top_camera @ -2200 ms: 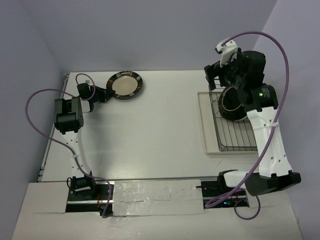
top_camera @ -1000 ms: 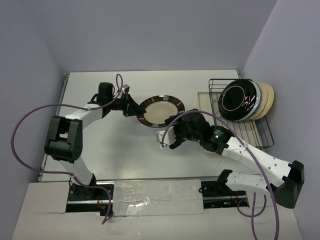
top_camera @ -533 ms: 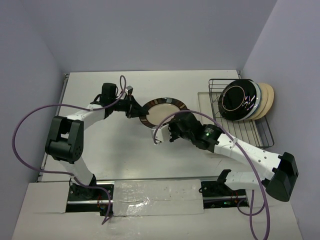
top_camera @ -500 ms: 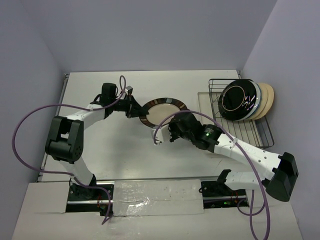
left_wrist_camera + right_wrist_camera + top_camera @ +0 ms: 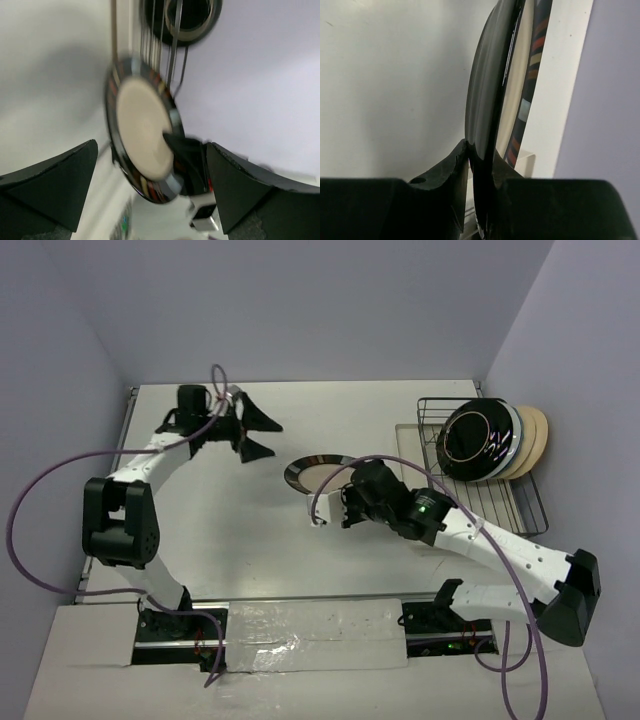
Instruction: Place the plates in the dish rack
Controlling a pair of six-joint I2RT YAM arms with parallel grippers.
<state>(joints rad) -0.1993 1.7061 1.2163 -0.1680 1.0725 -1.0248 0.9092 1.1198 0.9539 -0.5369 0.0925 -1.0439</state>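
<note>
Cream in the centre and banded black-brown at the rim, the striped-rim plate (image 5: 318, 473) is the one in hand, and the step, as I judge it, is carrying it to the dish rack (image 5: 487, 502).

From the top external view, the right gripper (image 5: 340, 497) is clamped on the plate's near rim, with the plate sticking out beyond its fingertips, tilted above the table (image 5: 250, 530). The rack sits well apart from this gripper on its right. The racked plates (image 5: 478, 440) stand on edge at its far end and the wire bay in front of them is bare. The left gripper (image 5: 272, 438) has its jaws spread wide around nothing, and the plate is near it but apart, out past its fingertips.

In the left wrist view, the plate (image 5: 142, 132) faces this gripper between its two parted fingers (image 5: 50, 185), touching neither. The other arm's gripper grips it at the lower edge.

In the right wrist view, the plate (image 5: 492, 95) is seen edge-on, rising straight up from the pinch, with one finger on each face of the rim.

To do this well, the pinch should be held firm, since the plate's weight hangs far from the contact and could pivot. The plate is best turned fully upright before it reaches the rack, then lowered rim-first into a free slot in front of the standing plates without knocking them. The left arm should stay clear of the swing.
</note>
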